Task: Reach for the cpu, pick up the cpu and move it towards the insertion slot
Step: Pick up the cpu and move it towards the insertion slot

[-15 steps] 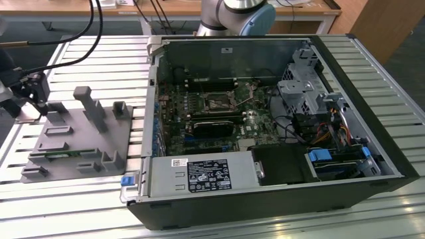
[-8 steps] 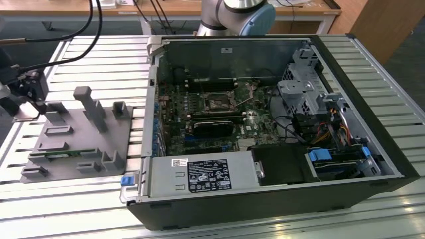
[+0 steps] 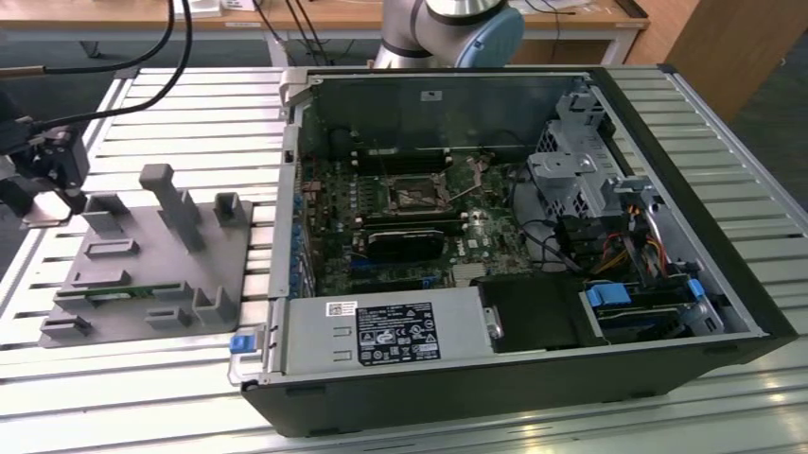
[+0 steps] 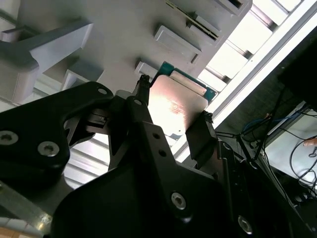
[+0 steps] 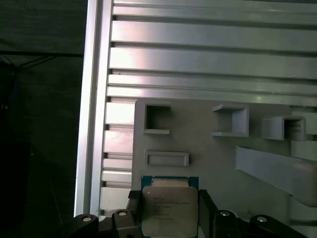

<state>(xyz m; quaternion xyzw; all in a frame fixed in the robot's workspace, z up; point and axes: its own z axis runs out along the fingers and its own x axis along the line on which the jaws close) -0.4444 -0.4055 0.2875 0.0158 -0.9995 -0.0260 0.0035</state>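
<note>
At the exterior view's left, over a corner of the grey fixture (image 3: 139, 260), our gripper (image 4: 174, 101) pinches the cpu (image 4: 176, 106) by two opposite edges, as the second wrist view shows. Well apart to the right, the insertion slot (image 3: 415, 195) sits deep inside the open case (image 3: 531, 388). We judge that so thin a hold could let the chip tilt or slip, and that the case wall could clip it on crossing.

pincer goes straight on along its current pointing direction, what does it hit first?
Probably the grey fixture plate: in both wrist views the pincer, shut on the cpu, points at the plate near its edge, so the cpu would touch first. Depth is unclear; the slatted table beside it is possible.
</note>
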